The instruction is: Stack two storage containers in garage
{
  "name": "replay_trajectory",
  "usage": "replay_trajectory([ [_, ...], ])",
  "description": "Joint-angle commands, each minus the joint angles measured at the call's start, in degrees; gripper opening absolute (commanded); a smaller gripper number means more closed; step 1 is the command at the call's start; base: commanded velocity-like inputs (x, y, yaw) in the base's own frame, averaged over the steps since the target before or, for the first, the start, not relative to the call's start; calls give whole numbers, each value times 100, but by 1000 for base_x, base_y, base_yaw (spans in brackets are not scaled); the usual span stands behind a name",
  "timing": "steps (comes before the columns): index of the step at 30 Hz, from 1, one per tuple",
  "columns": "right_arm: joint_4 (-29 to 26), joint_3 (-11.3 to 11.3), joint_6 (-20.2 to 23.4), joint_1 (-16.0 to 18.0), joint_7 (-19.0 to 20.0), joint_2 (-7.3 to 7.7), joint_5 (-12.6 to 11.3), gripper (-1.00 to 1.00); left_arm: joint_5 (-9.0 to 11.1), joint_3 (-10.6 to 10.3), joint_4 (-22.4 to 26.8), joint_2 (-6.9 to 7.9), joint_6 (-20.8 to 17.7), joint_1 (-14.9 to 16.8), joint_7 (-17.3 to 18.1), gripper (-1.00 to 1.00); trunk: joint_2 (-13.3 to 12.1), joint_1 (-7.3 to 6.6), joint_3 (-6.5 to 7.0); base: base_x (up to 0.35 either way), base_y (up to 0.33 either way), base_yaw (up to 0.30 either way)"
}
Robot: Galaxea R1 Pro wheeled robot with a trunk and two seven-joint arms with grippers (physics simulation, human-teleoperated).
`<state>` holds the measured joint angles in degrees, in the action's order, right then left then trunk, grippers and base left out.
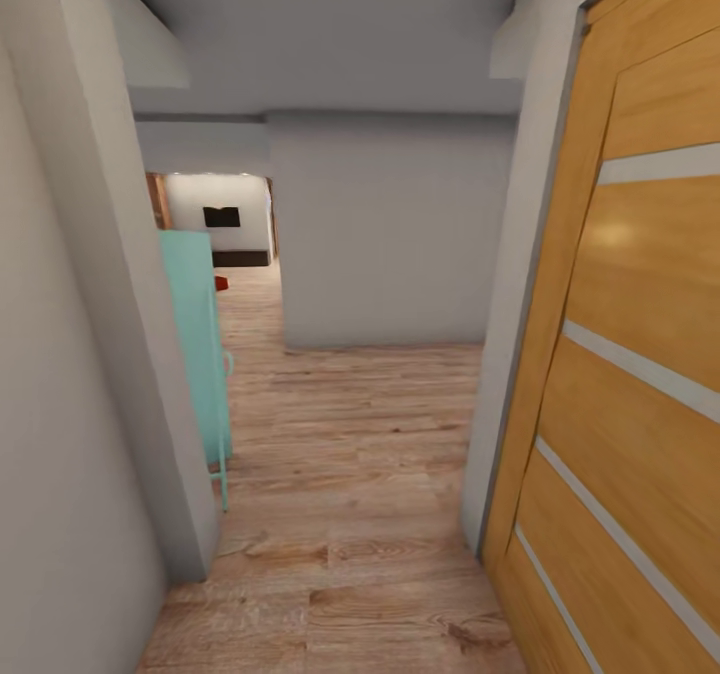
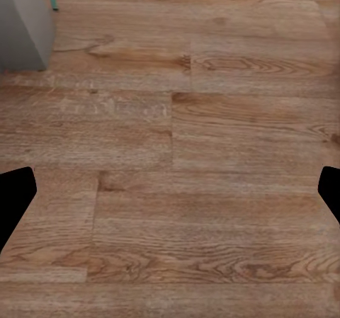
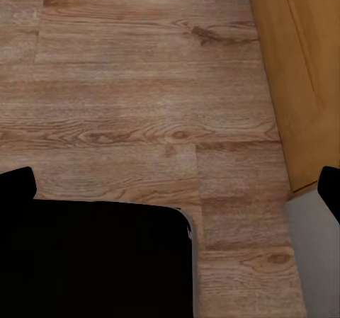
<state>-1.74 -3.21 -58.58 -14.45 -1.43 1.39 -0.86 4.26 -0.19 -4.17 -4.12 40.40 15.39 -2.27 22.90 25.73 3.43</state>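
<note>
Both grippers, the left gripper (image 2: 170, 190) and the right gripper (image 3: 170, 187), are kept spread wide and empty above the wood-plank floor (image 1: 350, 514), probably because the robot is only travelling. A small red thing (image 1: 221, 282), perhaps one container, is seen far at 11 o'clock, past the turquoise cabinet (image 1: 200, 354). A closed wooden door (image 1: 630, 374) is found at 2 o'clock, grey walls (image 1: 390, 244) around.

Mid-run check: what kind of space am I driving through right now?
Likely an indoor hallway or doorway: a closed wooden door at the right, wood-plank flooring running ahead between grey walls, and a turquoise cabinet on the left.
</note>
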Motion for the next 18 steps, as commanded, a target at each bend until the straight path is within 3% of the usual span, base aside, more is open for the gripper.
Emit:
replay_trajectory([
  [1, -10, -31, -4, -5, -15, 1, -11, 100, 31, -7, -23, -2, 32, 7, 2, 100, 2, 5, 0, 326, 0, 0],
  [18, -10, -31, 5, -5, -14, -1, -3, 100, 31, -7, -23, -1, 32, 7, -1, 100, 2, 5, 0, 328, -57, 23],
])
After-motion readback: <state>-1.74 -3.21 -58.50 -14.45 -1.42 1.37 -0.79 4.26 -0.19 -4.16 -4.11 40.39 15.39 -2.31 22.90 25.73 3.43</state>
